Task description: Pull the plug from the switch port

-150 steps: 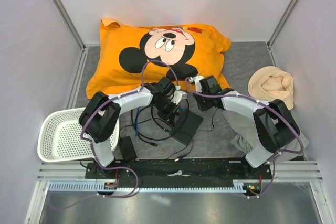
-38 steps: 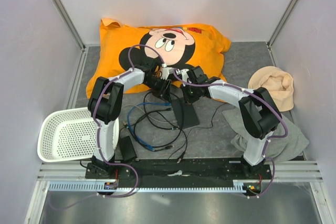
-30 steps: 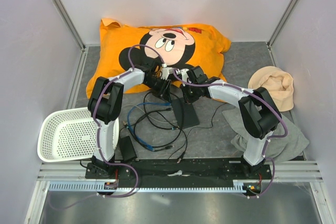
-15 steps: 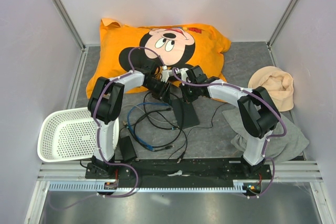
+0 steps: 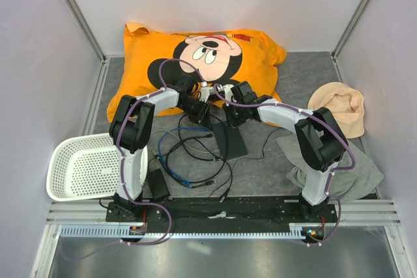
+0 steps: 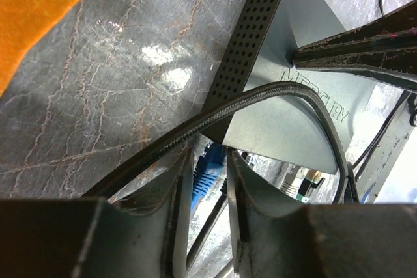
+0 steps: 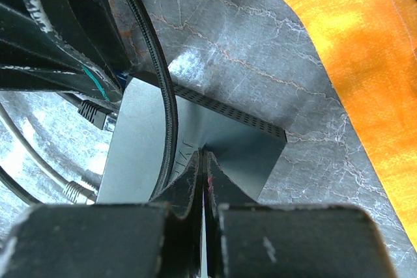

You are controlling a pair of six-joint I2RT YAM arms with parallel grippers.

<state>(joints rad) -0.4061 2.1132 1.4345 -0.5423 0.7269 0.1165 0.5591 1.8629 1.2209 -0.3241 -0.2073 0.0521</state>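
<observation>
I'm working on a grey, marble-veined mat (image 5: 300,79) inside a booth of pale walls (image 5: 39,43) with aluminium corner posts. At the back lies an orange cushion (image 5: 195,63) printed with a cartoon mouse. A white perforated basket (image 5: 75,167) sits at the left, and a beige hat (image 5: 337,107) and grey cloth (image 5: 326,161) at the right. A small power brick (image 5: 158,183) lies near the left base, with a blue cable (image 5: 176,164) looped among black leads.

The flat black box (image 5: 229,140) sits mid-table between both wrists. The left wrist view best shows the raised lettering (image 6: 316,96) on its lid, which seems to read "MERCURY" – I can't make out the last letters. It also shows the perforated side wall.

The right gripper (image 7: 203,155) has its fingers pressed together, tips down on the lid. The left gripper (image 6: 207,155) stands narrowly apart with the blue plug (image 6: 207,175) in the gap. I cannot tell whether the pads bite it.

The switch port (image 6: 301,179) is on the box edge facing that gripper, mostly hidden. A braided black cable (image 6: 260,96) arches over the lid. The right wrist view adds a black plug (image 7: 91,115) and a metal-tipped one (image 7: 75,190) along that edge – the overhead view shows the plugs and the cable clear of the arms.
</observation>
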